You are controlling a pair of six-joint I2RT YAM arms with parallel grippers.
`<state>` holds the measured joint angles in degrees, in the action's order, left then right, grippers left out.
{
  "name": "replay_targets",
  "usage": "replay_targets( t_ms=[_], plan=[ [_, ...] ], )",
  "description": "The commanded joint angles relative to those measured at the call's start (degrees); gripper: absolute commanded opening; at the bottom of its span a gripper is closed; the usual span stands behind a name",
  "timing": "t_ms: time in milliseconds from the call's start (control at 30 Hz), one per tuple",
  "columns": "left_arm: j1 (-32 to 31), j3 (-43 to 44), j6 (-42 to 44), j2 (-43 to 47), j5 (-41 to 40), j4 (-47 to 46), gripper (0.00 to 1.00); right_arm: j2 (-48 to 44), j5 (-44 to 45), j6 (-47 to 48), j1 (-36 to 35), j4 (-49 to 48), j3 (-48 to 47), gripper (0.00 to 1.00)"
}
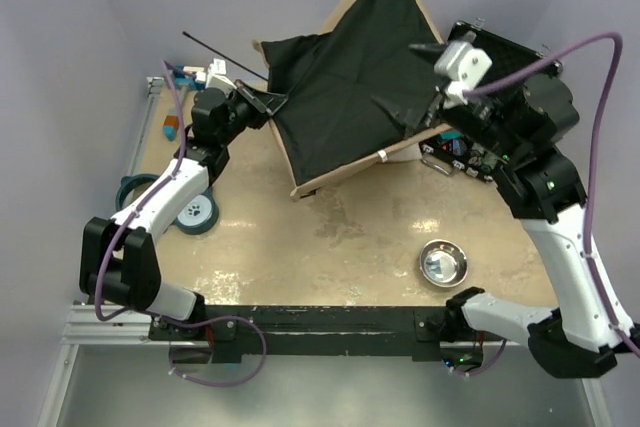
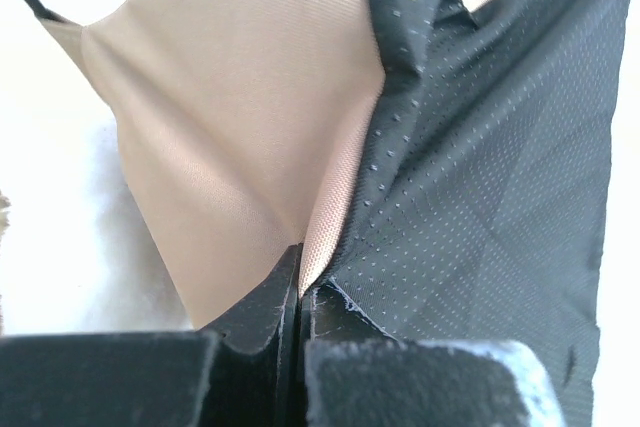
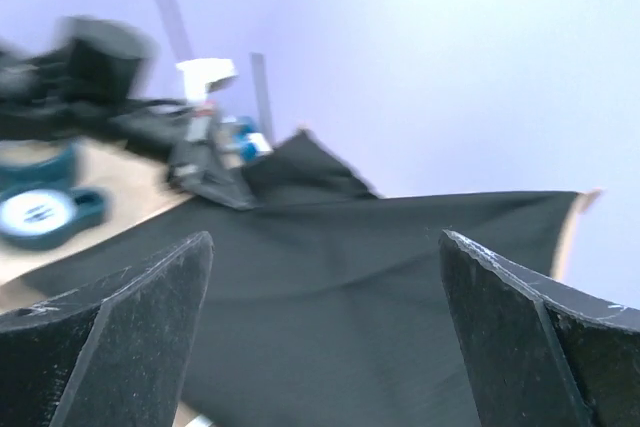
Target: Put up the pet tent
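Observation:
The pet tent [image 1: 345,87] is held up collapsed over the back middle of the table, black lining up, with tan fabric showing along its edges. My left gripper [image 1: 268,105] is shut on the tent's left corner. In the left wrist view the gripper [image 2: 298,282] pinches a fold where the tan fabric [image 2: 230,117] meets the black dotted lining [image 2: 490,177]. My right gripper [image 1: 405,77] is open over the tent's right part. In the right wrist view its fingers [image 3: 150,317] stand wide apart above the black lining [image 3: 330,287], holding nothing. A thin dark pole [image 1: 215,47] sticks out at the back left.
A steel bowl [image 1: 443,263] sits front right. A blue-and-white roll [image 1: 195,212] and a teal ring [image 1: 135,187] lie at the left by my left arm. A black tray with small items [image 1: 460,152] is under my right arm. White and orange bits [image 1: 215,72] lie back left.

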<state>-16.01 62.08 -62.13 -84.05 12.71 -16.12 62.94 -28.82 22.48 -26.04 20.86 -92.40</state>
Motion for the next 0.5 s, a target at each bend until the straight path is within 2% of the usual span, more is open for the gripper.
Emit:
replay_targets(
  t_ms=[0,67,167,300,467],
  plan=[
    [-0.95,2.69,2.7,3.89,1.79,-1.89,0.0,10.26,15.63,1.24,-0.15,-1.08,-2.69,0.99],
    [-2.0,2.25,6.21,5.21,1.88,-1.64,0.0,11.85,12.05,2.74,-0.15,-3.88,-4.27,0.98],
    [-5.07,1.38,12.02,7.84,-0.66,-0.93,0.0,16.14,6.77,-1.81,-1.55,-8.56,-10.05,0.99],
    [-6.84,-0.21,13.17,9.17,-1.72,-1.46,0.0,26.95,10.09,-6.64,-6.82,-8.9,-21.92,0.99],
    [-7.19,-0.21,12.91,9.17,-1.99,-1.28,0.0,36.54,16.94,-8.94,-11.22,-8.13,-31.25,0.99]
  ],
)
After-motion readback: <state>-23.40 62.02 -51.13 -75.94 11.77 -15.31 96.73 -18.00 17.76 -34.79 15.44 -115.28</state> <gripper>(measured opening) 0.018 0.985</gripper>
